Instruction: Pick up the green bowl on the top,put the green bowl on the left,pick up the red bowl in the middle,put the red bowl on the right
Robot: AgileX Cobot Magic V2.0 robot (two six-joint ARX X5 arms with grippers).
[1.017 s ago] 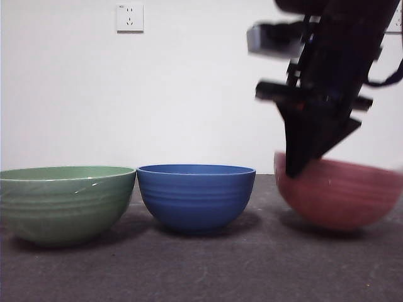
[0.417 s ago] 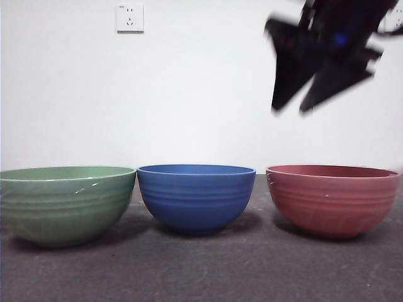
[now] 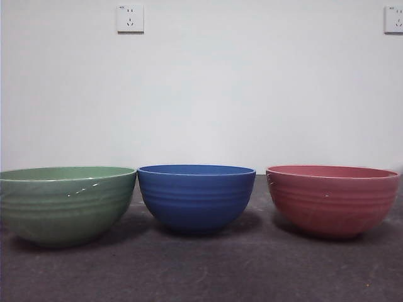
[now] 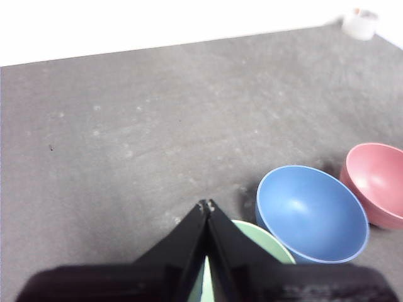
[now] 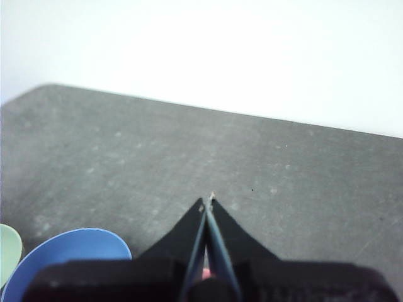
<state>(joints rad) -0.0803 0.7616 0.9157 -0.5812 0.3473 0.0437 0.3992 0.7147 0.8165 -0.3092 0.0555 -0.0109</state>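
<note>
In the front view, three bowls stand upright in a row on the dark table (image 3: 201,270). Taking the blue bowl (image 3: 196,197) as the landmark, the green bowl (image 3: 66,202) sits just to one side of it, their rims nearly touching, and the red bowl (image 3: 332,199) sits on the opposite side with a small gap. A white wall socket (image 3: 130,18) hangs on the wall above and behind the green bowl. No arm shows here.

In the left wrist view, the left gripper (image 4: 206,206) hangs above the table with its jaws pressed together, tips meeting, holding nothing. The green bowl (image 4: 261,241) lies directly beneath it, beside the blue bowl (image 4: 312,214), and the red bowl (image 4: 376,182) lies beyond the blue one.

In the right wrist view, the right gripper (image 5: 207,202) is likewise closed tip to tip and empty. The blue bowl (image 5: 63,261) lies off to its side, with a sliver of the green bowl (image 5: 9,251) just past it.
</note>
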